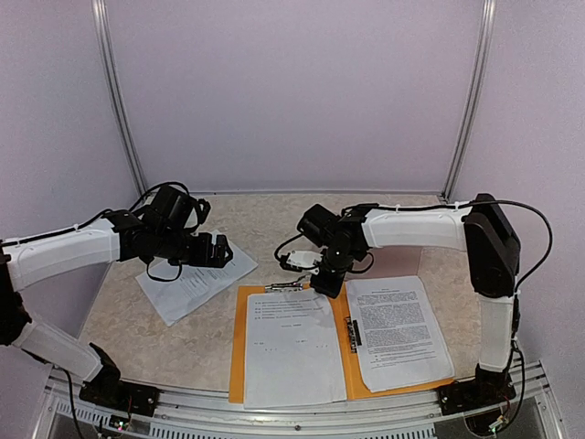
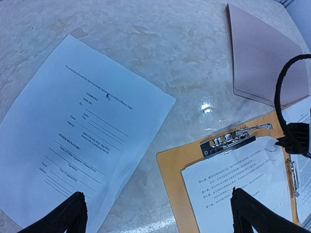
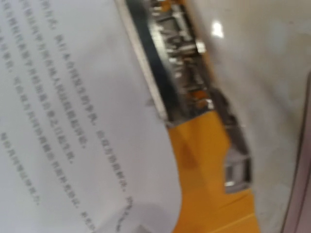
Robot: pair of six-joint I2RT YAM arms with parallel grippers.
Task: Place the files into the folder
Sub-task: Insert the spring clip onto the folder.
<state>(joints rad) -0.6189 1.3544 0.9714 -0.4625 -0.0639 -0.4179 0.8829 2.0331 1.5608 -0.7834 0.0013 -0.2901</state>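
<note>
Files lie 2 on the open orange folder, with 1 loose sheet on the table beneath the left gripper, fingers spread wide and empty, the right gripper closed at the folder's top edge, where both wrist views show a metal clip and a taupe cover.

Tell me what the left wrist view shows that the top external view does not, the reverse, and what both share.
Only the left wrist view: readable lines on the loose sheet. Only the top view: the left arm, the right arm, the right gripper shut by the metal clip, and the right-hand sheet seen whole. Both: the folder, its clip, a taupe cover, the left-hand sheet, and the loose sheet.
</note>
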